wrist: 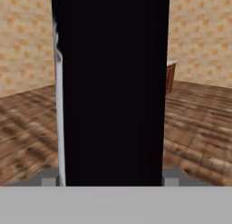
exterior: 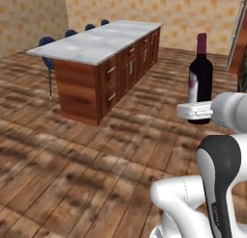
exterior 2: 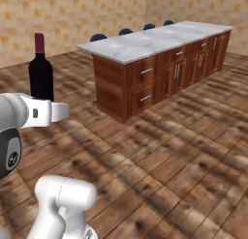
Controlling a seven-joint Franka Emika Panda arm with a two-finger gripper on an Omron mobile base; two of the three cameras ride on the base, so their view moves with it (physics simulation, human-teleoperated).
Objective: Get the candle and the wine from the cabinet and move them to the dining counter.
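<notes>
The claw [wrist: 108, 177] is clamped level around the wine [exterior: 200, 78], arm folded close above the base.

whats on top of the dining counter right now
Nothing visible: the dining counter shows a bare marble top. The wine is upright in the end effector, off the counter. Only the chair backs show past its far edge.

The arm [exterior: 212, 184] is glossy white, built of rounded tubular links with bulbous elbows. A dark charcoal joint cover [exterior: 219, 169] bears small pale lettering. The wrist [exterior 2: 14, 112] is light grey, ending in a flat white hand block [exterior 2: 46, 112].
</notes>
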